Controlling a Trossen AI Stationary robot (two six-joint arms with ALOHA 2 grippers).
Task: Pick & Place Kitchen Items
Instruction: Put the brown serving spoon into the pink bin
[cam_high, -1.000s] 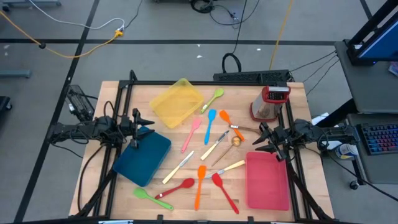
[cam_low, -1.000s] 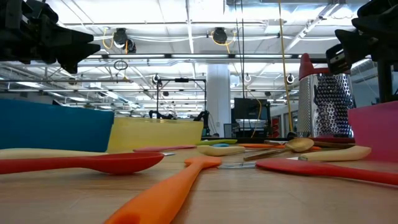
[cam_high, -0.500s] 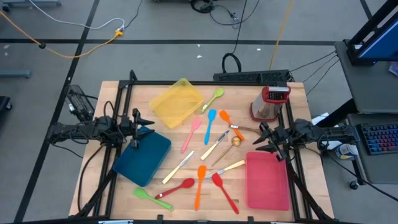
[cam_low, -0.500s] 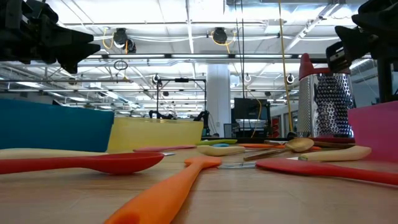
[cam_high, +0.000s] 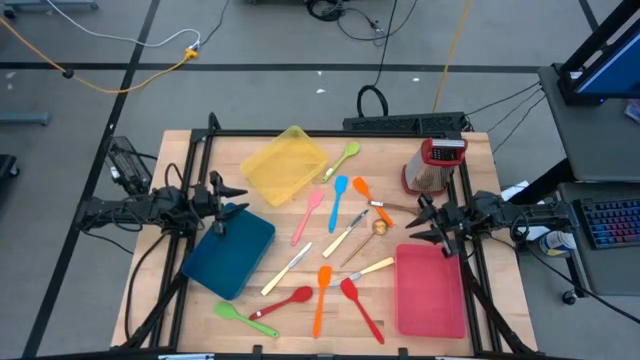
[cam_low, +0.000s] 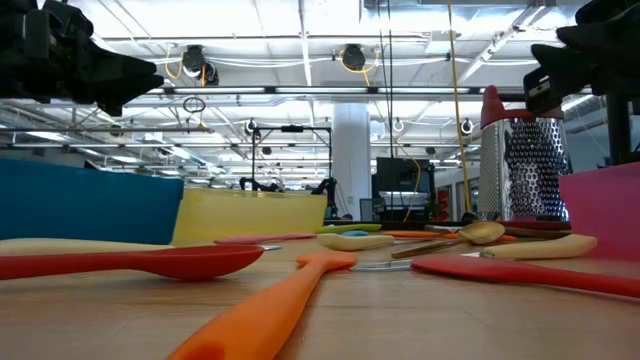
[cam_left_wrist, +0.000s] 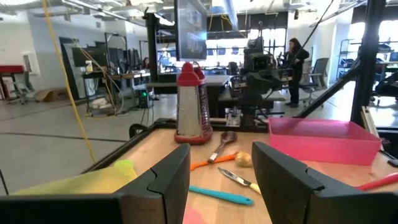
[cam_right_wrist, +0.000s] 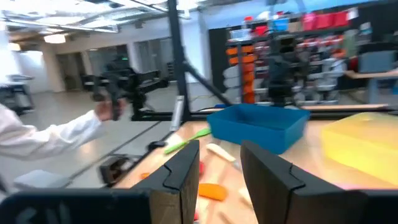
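The kitchen items lie loose on the wooden table between three trays: a green spoon, a pink spatula, a blue spoon, an orange spatula, red spoons, cream-handled knives and a metal spoon. My left gripper hovers at the table's left edge, above the blue tray's far corner. It is open and points level toward the utensils. My right gripper hovers at the right edge, also open, level and empty.
A yellow tray sits far left, a blue tray near left and a pink tray near right. A red-topped metal grater stands far right. A person's white sleeve shows beyond the table's edge.
My left gripper has stayed almost in place. The utensils and trays have not moved.
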